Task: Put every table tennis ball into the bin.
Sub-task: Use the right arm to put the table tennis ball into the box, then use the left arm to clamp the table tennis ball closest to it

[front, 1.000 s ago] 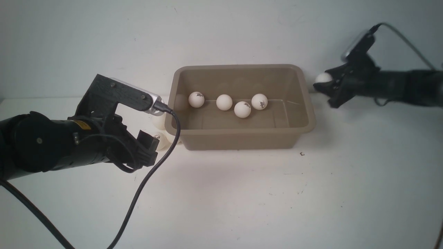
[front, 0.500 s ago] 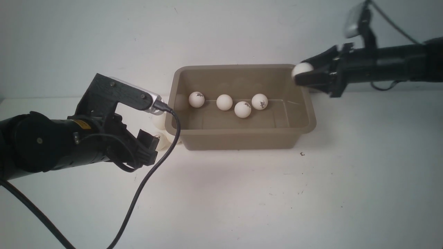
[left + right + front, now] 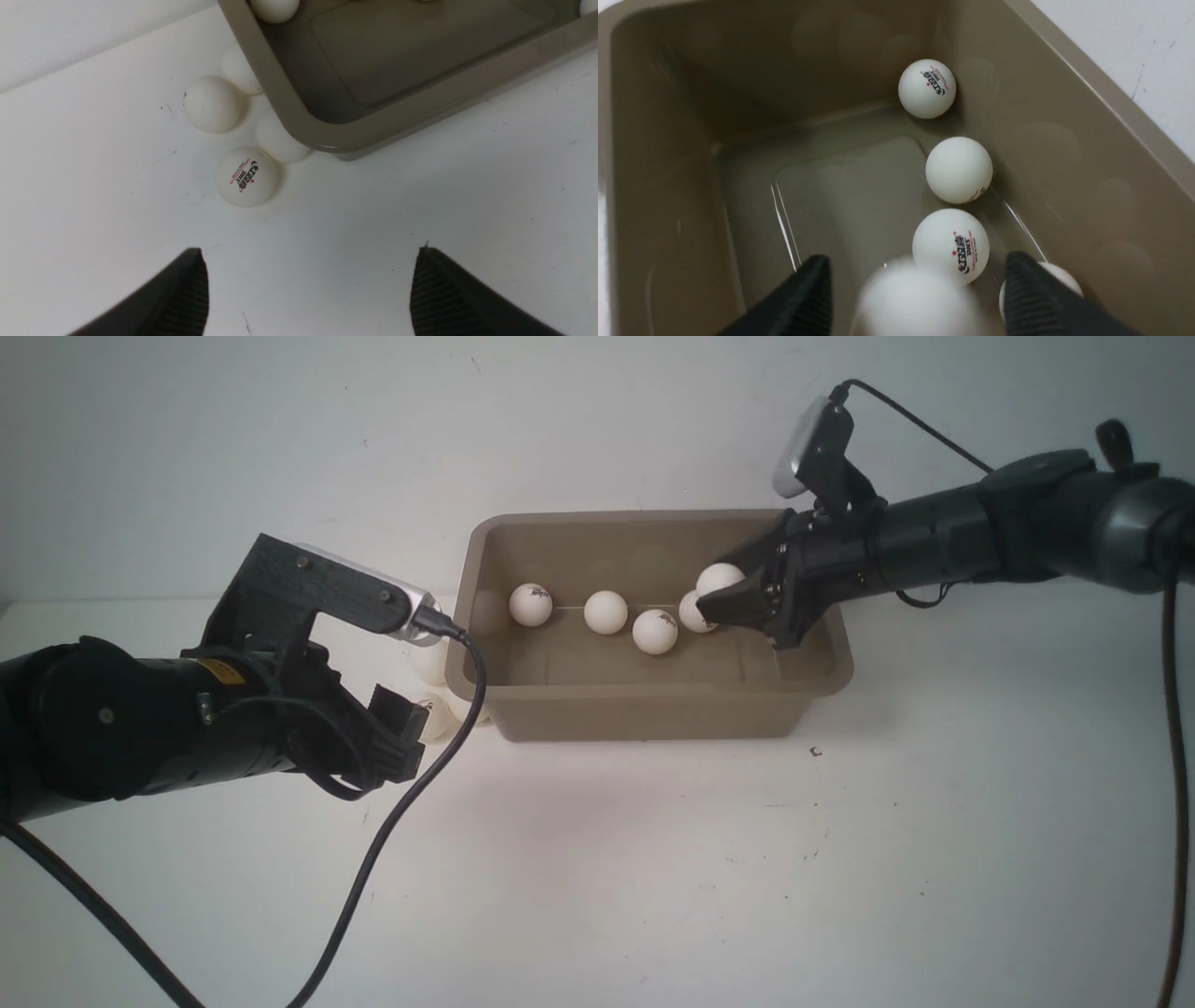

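Front view, mid-frame: four balls point(image 3: 605, 612) lie in the bin point(image 3: 653, 709); a fifth point(image 3: 719, 579) sits loose between my right pincer point(image 3: 915, 284)'s parted jaws above it. Four more point(image 3: 246, 176) wait on the bench point(image 3: 653, 877) left of the bin; my left pincer point(image 3: 308, 289) gapes empty.

Legible: the table tennis balls point(image 3: 951, 246) carry small black logos point(image 3: 966, 248) (with red marks) reading "红双喜 DHS".

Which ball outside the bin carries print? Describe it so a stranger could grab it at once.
Start at the taupe bin and go to its near corner on the robot's left, where four white balls sit on the table outside it. Take the ball lying nearest the open left gripper: only it shows a printed logo.
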{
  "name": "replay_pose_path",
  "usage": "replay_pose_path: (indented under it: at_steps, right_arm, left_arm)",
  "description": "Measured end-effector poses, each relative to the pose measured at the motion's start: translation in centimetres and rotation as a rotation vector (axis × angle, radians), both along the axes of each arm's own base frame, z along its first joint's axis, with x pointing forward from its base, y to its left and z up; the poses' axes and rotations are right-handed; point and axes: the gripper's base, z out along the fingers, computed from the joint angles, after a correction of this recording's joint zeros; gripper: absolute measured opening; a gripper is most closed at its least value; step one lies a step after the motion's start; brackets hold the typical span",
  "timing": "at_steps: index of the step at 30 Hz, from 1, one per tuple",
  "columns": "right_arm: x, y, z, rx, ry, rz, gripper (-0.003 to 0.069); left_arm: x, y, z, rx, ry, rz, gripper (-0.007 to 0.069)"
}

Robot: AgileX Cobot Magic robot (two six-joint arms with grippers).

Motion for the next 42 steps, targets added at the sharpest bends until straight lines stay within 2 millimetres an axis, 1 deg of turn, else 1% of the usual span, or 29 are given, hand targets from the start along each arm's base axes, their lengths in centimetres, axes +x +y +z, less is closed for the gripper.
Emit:
replay_pose_path:
  at_steps: [2,3,5,8,10,12,15,16,17,18,20,21,23,24,25,26,27,29,30,31,33,35,37,38,39,42]
  right_arm:
    - [0.1,-0.1,0.3,0.018,0.001,-0.019,0.0531]
    - [0.1,-0.1,0.3,0.02,0.001,-0.021,0.0536]
    - [0.2,-0.8,1.3,0.038,-0.012,-0.05,0.0567]
    - [0.1,-2.7,4.3,0.074,-0.037,-0.115,0.0578]
    - [-0.4,-5.4,7.9,0.102,-0.066,-0.193,0.0581]
    - [-1.3,-7.8,10.9,0.11,-0.082,-0.261,0.0581]
    - [-2.9,-10.3,14.4,0.108,-0.094,-0.345,0.0581]
    - [-3.1,-10.8,14.9,0.105,-0.097,-0.362,0.0581]
    - [-4.3,-11.9,17.0,0.086,-0.12,-0.415,0.0581]
    - [-4.7,-12.4,17.6,0.078,-0.124,-0.448,0.0581]
    - [-6.1,-13.5,20.0,0.071,-0.153,-0.55,0.0581]
    - [-6.2,-13.8,20.2,0.061,-0.162,-0.567,0.0581]
    - [-7.8,-15.3,22.6,0.066,-0.194,-0.701,0.0581]
    - [-8.4,-16.1,23.4,0.078,-0.189,-0.764,0.0581]
    - [-8.6,-16.0,23.6,0.09,-0.185,-0.77,0.0581]
    - [-9.4,-16.8,24.4,0.1,-0.173,-0.836,0.0581]
    - [-10.0,-17.2,24.8,0.113,-0.158,-0.874,0.0581]
    - [-11.0,-17.4,25.4,0.108,-0.122,-0.915,0.0581]
    - [-11.2,-17.3,25.4,0.104,-0.115,-0.914,0.0581]
    - [-12.0,-17.1,25.5,0.082,-0.069,-0.913,0.0581]
    - [-12.9,-16.5,25.5,0.056,-0.008,-0.885,0.0582]
    - [-13.9,-15.5,25.4,0.042,0.076,-0.832,0.0582]
    - [-14.5,-14.9,25.4,0.039,0.116,-0.801,0.0582]
    - [-14.9,-14.3,25.4,0.035,0.143,-0.774,0.0582]
    - [-15.5,-13.4,25.6,0.037,0.172,-0.734,0.0582]
    - [-16.2,-12.0,25.7,0.031,0.217,-0.679,0.0582]
  left_arm:
    - [0.0,0.0,0.0,0.0,0.0,0.0,0.052]
    - [0.0,0.0,0.0,0.0,0.0,0.0,0.052]
    - [0.0,0.0,0.0,0.0,0.0,0.0,0.052]
    - [0.0,0.0,0.0,0.0,0.0,0.0,0.052]
    - [0.0,0.0,0.0,0.0,0.0,0.0,0.052]
    - [0.0,0.0,0.0,0.0,-0.001,0.0,0.052]
    - [0.0,0.0,0.0,0.0,-0.003,0.001,0.052]
    - [0.0,0.0,0.0,0.0,-0.004,0.002,0.052]
    - [0.0,0.0,0.0,0.0,-0.006,0.002,0.052]
    - [0.0,0.0,0.0,0.0,-0.006,0.003,0.052]
    - [0.0,0.0,0.1,-0.005,-0.006,0.006,0.052]
    - [0.0,0.0,0.1,-0.007,-0.005,0.007,0.052]
    - [0.1,0.0,0.1,-0.027,-0.001,0.02,0.052]
    - [0.1,0.0,0.1,-0.037,0.002,0.026,0.052]
    - [0.1,0.0,0.1,-0.038,0.002,0.027,0.052]
    - [0.1,0.0,0.1,-0.044,0.004,0.031,0.052]
    - [0.1,0.0,0.1,-0.046,0.004,0.032,0.052]
    - [0.1,0.0,0.1,-0.046,0.005,0.032,0.052]
    - [0.1,0.0,0.1,-0.046,0.005,0.032,0.052]
    - [0.1,0.0,0.1,-0.046,0.002,0.034,0.052]
    - [0.2,0.0,0.2,-0.046,-0.015,0.041,0.052]
    - [0.4,0.1,0.5,-0.046,-0.05,0.056,0.052]
    - [0.6,0.2,0.6,-0.046,-0.074,0.067,0.052]
    - [0.6,0.3,0.7,-0.046,-0.088,0.073,0.052]
    - [0.9,0.4,1.0,-0.046,-0.125,0.09,0.052]
    - [1.1,0.5,1.3,-0.048,-0.163,0.108,0.052]
